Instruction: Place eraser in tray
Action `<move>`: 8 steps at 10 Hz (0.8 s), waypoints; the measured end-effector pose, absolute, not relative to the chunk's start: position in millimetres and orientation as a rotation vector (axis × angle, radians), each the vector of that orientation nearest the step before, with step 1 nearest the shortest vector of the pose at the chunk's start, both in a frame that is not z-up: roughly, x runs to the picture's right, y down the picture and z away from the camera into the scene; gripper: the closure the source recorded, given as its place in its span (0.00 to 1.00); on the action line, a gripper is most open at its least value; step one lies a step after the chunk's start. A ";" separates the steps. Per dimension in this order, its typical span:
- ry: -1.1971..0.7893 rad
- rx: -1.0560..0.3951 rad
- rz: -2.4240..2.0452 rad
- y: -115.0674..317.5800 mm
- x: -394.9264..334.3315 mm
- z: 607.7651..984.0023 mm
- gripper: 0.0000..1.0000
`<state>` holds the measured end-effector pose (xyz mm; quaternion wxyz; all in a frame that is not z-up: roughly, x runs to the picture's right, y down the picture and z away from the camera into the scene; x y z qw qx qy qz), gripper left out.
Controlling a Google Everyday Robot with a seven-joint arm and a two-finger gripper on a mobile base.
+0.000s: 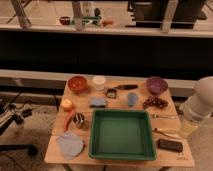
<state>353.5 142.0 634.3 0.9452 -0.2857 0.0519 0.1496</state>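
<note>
**Eraser on table, outside tray**

Camera view: we noted the eraser [170, 145] lying flat on the wooden table [176, 158] near its front right corner. It was just to the right of the green tray [121, 135] and not touching it. Nothing lay on the tray's bottom. A white arm [202, 102] hung over the table's right edge, above the eraser. The gripper was in view near that edge, with its jaws spread.

light wood table [125, 162], grey floor [30, 125], dark wall [125, 52] behind
</note>
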 end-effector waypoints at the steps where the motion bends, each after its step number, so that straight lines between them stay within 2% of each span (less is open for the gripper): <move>1: 0.104 -0.582 0.302 141.1 351.9 635.0 0.20; 8: 0.121 -0.591 0.348 153.3 358.0 633.0 0.20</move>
